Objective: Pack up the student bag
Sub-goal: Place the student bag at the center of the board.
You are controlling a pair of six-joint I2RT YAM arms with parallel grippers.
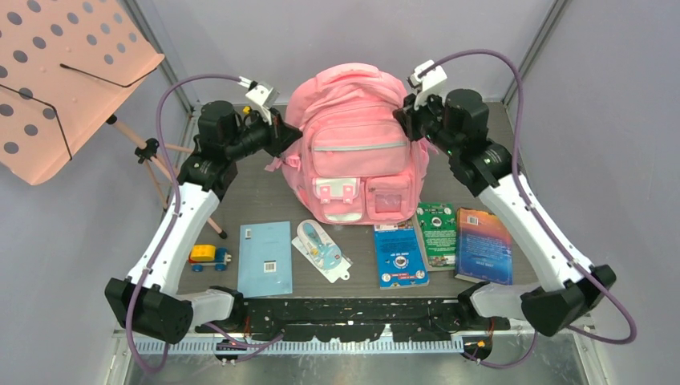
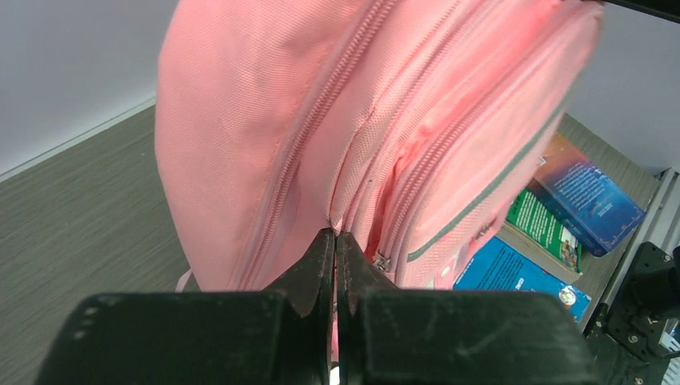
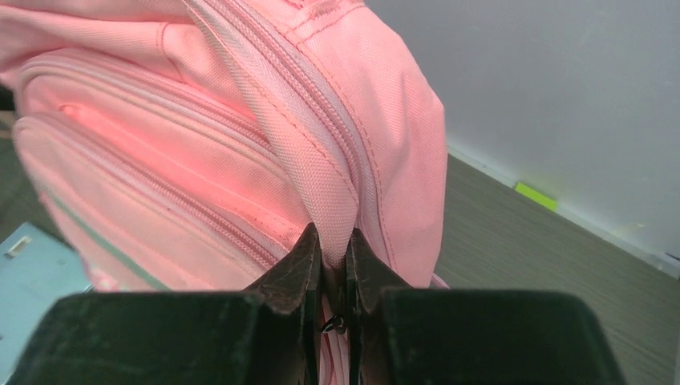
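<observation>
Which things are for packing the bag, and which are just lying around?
For the job: student bag, left gripper, right gripper; likely to pack: blue book, green book, dark book, light blue notebook, small white pack, toy car.
Just lying about: music stand.

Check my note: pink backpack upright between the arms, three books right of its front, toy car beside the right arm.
Wrong on one point: the toy car sits beside the left arm, not the right, as the top external view shows. The pink backpack and three books are as noted.
</observation>
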